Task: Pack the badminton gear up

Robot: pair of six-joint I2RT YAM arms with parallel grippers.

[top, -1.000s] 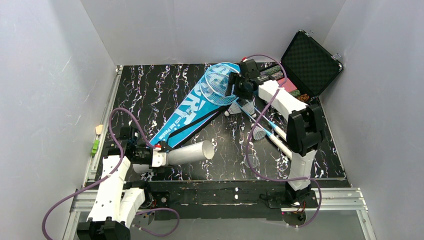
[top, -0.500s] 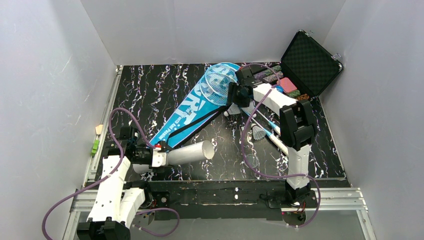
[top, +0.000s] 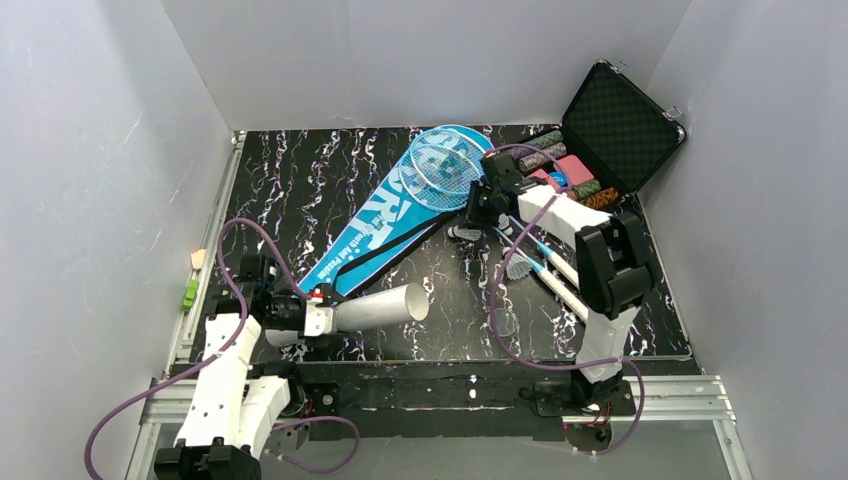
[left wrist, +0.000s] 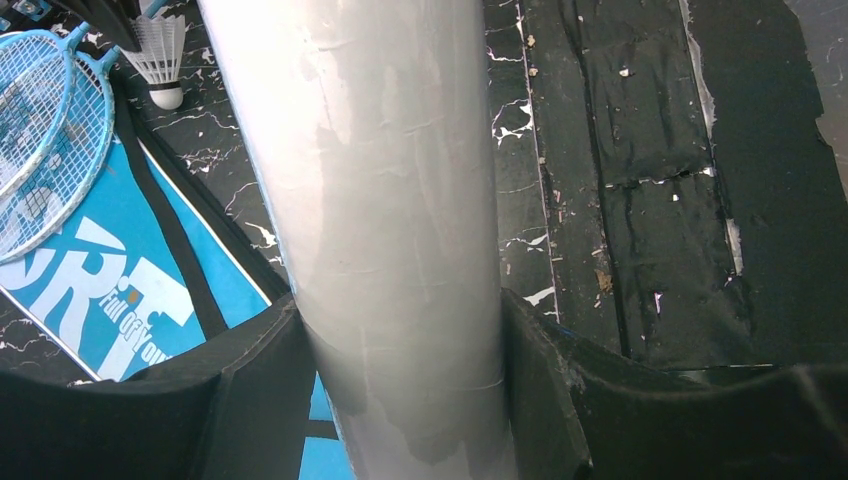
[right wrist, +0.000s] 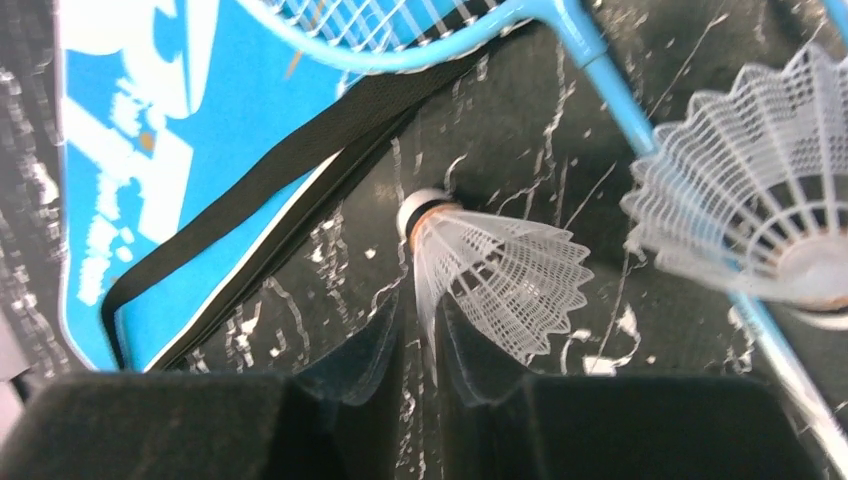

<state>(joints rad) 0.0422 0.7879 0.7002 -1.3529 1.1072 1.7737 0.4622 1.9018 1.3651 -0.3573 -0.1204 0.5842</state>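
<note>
My left gripper [top: 318, 318] [left wrist: 400, 310] is shut on the long white tube [top: 380, 305] [left wrist: 380, 180], which lies level over the table's near left, open end to the right. The blue bag [top: 385, 215] [right wrist: 130, 120] lettered "SPORT" lies diagonally at centre, with both light-blue rackets' heads [top: 445, 165] on its wide end. My right gripper [top: 478, 215] [right wrist: 425, 325] is down beside the bag, its jaws nearly together on the skirt edge of a white shuttlecock [right wrist: 500, 270] [top: 465, 232] lying on its side. A second shuttlecock [right wrist: 750, 220] [top: 517, 265] rests on a racket shaft [right wrist: 600, 70].
A black hard case [top: 615, 120] stands open at the far right with coloured chips [top: 572, 170] inside, close behind the right arm. The racket handles [top: 565, 285] run toward the near right. White walls enclose the table on three sides.
My right gripper has come off the racket heads, moved nearer and lower to the shuttlecock, and its jaws have closed from wide open. The left arm and the tube have stayed put.
</note>
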